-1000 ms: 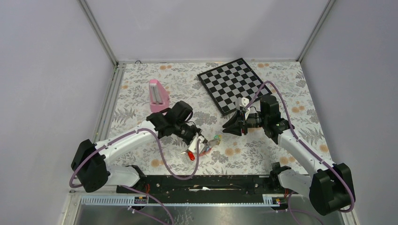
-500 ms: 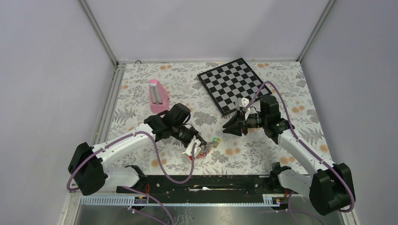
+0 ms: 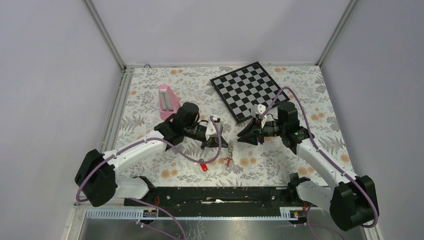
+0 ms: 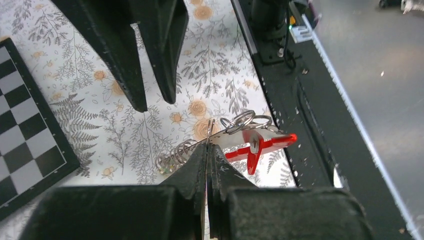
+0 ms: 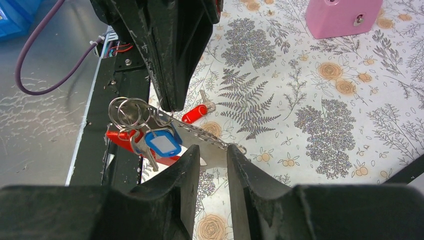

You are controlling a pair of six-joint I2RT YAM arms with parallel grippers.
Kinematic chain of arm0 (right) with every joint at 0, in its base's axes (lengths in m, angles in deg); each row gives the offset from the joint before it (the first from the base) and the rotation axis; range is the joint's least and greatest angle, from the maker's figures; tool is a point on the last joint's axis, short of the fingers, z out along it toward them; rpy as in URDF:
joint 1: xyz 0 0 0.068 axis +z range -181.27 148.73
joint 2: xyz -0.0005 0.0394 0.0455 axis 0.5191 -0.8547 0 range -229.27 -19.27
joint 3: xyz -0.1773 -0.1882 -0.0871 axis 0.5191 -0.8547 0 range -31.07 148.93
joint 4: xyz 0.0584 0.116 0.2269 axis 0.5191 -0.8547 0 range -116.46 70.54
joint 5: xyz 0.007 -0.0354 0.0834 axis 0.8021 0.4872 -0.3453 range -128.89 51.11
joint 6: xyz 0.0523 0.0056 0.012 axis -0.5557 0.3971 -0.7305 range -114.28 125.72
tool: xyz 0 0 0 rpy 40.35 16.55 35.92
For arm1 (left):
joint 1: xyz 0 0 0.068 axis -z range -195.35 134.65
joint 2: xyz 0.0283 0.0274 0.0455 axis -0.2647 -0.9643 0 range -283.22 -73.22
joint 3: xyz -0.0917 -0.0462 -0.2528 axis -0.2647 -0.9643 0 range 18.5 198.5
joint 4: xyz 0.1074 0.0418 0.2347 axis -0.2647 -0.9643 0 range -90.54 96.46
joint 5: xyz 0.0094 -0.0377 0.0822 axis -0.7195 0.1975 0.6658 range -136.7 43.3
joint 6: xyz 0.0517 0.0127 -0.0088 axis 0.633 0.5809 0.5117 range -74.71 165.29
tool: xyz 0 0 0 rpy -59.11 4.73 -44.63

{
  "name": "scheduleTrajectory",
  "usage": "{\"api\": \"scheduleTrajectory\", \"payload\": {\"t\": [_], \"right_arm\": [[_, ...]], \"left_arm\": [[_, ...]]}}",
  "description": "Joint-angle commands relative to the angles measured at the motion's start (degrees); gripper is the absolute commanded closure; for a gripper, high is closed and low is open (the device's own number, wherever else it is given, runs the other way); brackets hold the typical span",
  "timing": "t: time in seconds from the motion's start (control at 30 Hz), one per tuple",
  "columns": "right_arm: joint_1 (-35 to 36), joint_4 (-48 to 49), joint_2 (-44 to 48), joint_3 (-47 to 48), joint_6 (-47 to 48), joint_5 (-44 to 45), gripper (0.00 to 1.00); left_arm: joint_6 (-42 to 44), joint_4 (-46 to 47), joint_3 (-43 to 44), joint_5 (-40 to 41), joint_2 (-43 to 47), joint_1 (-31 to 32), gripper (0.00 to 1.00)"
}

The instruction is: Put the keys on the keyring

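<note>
the left tool (image 4: pixel 207 152) just lifted the keyring (image 4: pixel 256 143) off the bench (image 3: pixel 310 95), pinched tight, near the checker board (image 3: pixel 248 90). the right tool (image 5: pixel 211 151) is half wide, empty. i think the red key (image 3: pixel 203 166) can go on next.

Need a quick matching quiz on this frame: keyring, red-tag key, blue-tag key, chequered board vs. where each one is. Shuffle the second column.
1. keyring
2. red-tagged key
3. blue-tagged key
4. chequered board

A. lying loose on the table
B. flat at the table's far side
C. pinched in the shut jaws of the left gripper
D. dangling clear of the table, at the keyring

Pairs: 1-C, 2-A, 3-D, 4-B.
</note>
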Motion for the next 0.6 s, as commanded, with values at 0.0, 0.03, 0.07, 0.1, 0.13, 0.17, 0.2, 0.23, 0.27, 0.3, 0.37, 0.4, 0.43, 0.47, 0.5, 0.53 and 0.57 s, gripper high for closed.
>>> {"api": "scheduleTrajectory", "payload": {"t": [0.0, 0.03, 0.07, 0.1, 0.13, 0.17, 0.2, 0.23, 0.27, 0.3, 0.37, 0.4, 0.43, 0.47, 0.5, 0.53, 0.57], "right_arm": [[-0.3, -0.4, 1.7, 2.9, 0.6, 0.6, 0.67], [-0.3, -0.5, 1.8, 3.1, 0.6, 0.6, 0.67], [-0.3, -0.7, 1.9, 3.3, 0.6, 0.5, 0.67], [-0.4, -0.9, 2.0, 3.4, 0.7, 0.5, 0.67], [-0.4, -1.3, 2.2, 3.6, 0.8, 0.4, 0.67], [-0.3, -1.7, 2.3, 3.7, 0.9, 0.3, 0.68], [-0.4, -2.0, 2.4, 3.9, 1.0, 0.2, 0.68], [-0.3, -2.2, 2.5, 4.0, 0.9, -0.1, 0.68], [-0.3, -2.4, 2.4, 4.2, 0.8, -0.3, 0.68], [-0.4, -2.3, 2.4, 4.4, 0.4, -0.6, 0.68], [-0.3, -1.8, 2.2, 4.6, -0.2, -1.0, 0.68], [-0.3, -1.7, 2.1, 4.6, -0.4, -1.0, 0.68], [-0.3, -1.7, 2.0, 4.7, -0.4, -1.0, 0.68], [-0.3, -2.1, 2.0, 4.9, -0.2, -0.9, 0.68], [-0.3, -2.4, 2.0, 5.3, 0.2, -0.8, 0.67], [-0.3, -5.3, 2.0, 6.0, 1.2, -0.6, 0.67], [-0.3, -7.2, 2.1, 7.0, 2.3, 0.0, 0.67]], "left_arm": [[-18.8, 15.0, -1.6, -4.5, -0.5, -1.2, 1.0], [-20.2, 16.3, -2.2, -4.4, -0.5, -1.3, 1.0], [-21.7, 17.8, -2.8, -4.2, -0.5, -1.4, 1.0], [-23.5, 19.1, -3.3, -3.4, -0.6, -1.6, 1.0], [-25.0, 20.4, -3.8, -2.7, -0.7, -1.6, 1.0], [-26.2, 21.2, -4.2, -2.1, -0.8, -1.7, 1.0], [-27.0, 21.8, -4.4, -1.4, -1.0, -1.7, 1.0], [-27.5, 22.3, -4.5, -0.7, -1.1, -1.7, 1.0], [-28.1, 22.5, -4.5, 0.0, -1.3, -1.7, 1.0], [-28.4, 22.5, -4.3, 0.6, -1.5, -1.7, 1.0], [-28.6, 22.3, -4.1, 1.2, -1.9, -1.7, 1.0], [-28.7, 22.3, -3.9, 1.4, -2.0, -1.7, 1.0], [-28.7, 22.2, -3.9, 1.8, -2.1, -1.7, 1.0], [-28.7, 22.0, -3.8, 2.4, -2.1, -1.7, 1.0], [-28.9, 21.7, -3.6, 3.3, -2.1, -1.7, 1.0], [-29.2, 21.4, -3.4, 4.0, -2.1, -1.8, 1.0], [-29.7, 21.3, -3.2, 4.7, -2.1, -2.0, 1.0]]}}
